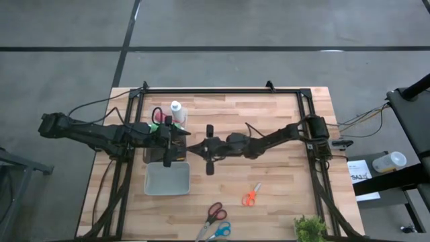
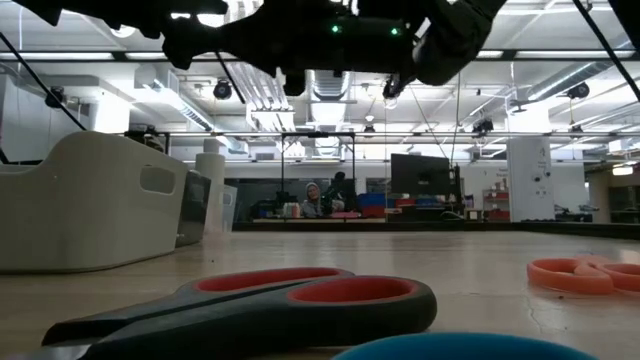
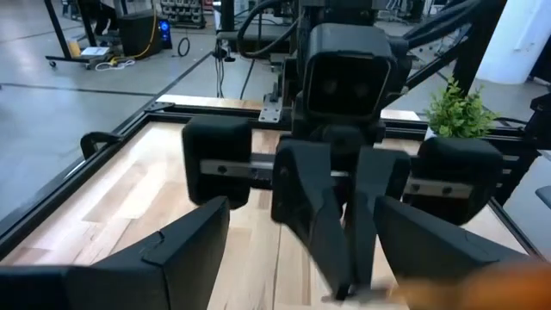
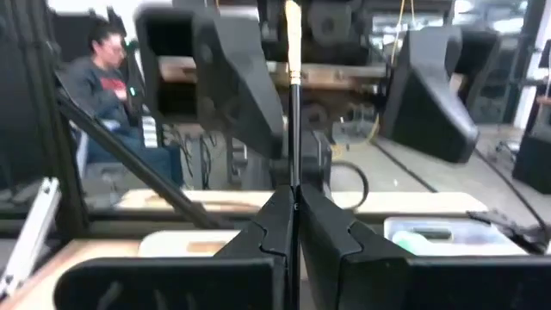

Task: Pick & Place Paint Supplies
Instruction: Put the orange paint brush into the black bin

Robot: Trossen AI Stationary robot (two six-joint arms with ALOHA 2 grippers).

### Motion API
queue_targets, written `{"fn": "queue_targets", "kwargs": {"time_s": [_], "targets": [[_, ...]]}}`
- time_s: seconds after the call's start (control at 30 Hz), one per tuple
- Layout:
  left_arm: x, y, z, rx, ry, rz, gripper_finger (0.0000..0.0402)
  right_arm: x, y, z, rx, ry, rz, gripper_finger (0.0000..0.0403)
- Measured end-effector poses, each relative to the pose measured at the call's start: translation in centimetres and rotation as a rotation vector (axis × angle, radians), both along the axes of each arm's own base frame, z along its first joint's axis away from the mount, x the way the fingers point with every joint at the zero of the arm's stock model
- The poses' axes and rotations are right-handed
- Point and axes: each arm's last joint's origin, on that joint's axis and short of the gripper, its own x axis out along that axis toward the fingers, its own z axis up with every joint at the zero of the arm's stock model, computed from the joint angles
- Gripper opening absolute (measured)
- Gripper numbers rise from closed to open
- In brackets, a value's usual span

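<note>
My right gripper (image 1: pixel 193 148) reaches in from the right over the table's middle and is shut on a thin dark-handled brush (image 4: pixel 294 129) with a pale tip (image 4: pixel 293 17). Facing it from the left, my left gripper (image 1: pixel 181 145) is open, and its two dark fingers (image 4: pixel 232 82) stand on either side of the brush's line without touching it. A white paint bottle (image 1: pixel 176 111) stands behind the left gripper, beside something green (image 1: pixel 164 122). The left wrist view shows the right gripper (image 3: pixel 344 258) head-on, fingers together. My right gripper pinches the brush's handle (image 4: pixel 294 185) between its two shut fingers. The gripper comes nearly level from the table's right side. The brush sticks out past the fingertips toward my left gripper, lifted clear of the table, its pale tip free.
A pale tray (image 1: pixel 167 179) lies below the two grippers, near side. Orange scissors (image 1: pixel 251 195), red scissors (image 1: pixel 215 212) and blue scissors (image 1: pixel 222 230) lie toward the near edge, with a small plant (image 1: pixel 310 228) at the near right corner. A person (image 4: pixel 99 77) sits beyond the table.
</note>
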Motion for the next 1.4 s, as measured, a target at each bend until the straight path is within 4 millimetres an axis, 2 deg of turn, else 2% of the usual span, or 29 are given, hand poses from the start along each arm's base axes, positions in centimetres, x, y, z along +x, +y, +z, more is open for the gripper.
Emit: {"fn": "queue_targets", "kwargs": {"time_s": [0.33, 0.87, 1.2, 1.4], "targets": [[0.0, 0.0, 0.0, 0.001, 0.005, -0.001, 0.0300, 0.2, -0.2, 0.8, -0.003, 0.010, -0.009, 0.0012], [0.1, 0.0, 0.2, -0.003, -0.026, -0.001, 0.0296, -0.3, -0.3, 0.9, 0.011, -0.060, -0.018, 0.0012], [0.1, 0.0, 0.5, -0.015, -0.053, 0.001, 0.0231, -0.3, -0.3, 1.0, 0.001, -0.068, -0.022, 0.0012], [0.1, 0.0, 0.6, -0.011, -0.059, -0.001, 0.0192, -0.9, -0.6, 2.0, -0.013, -0.085, -0.029, 0.0012]]}}
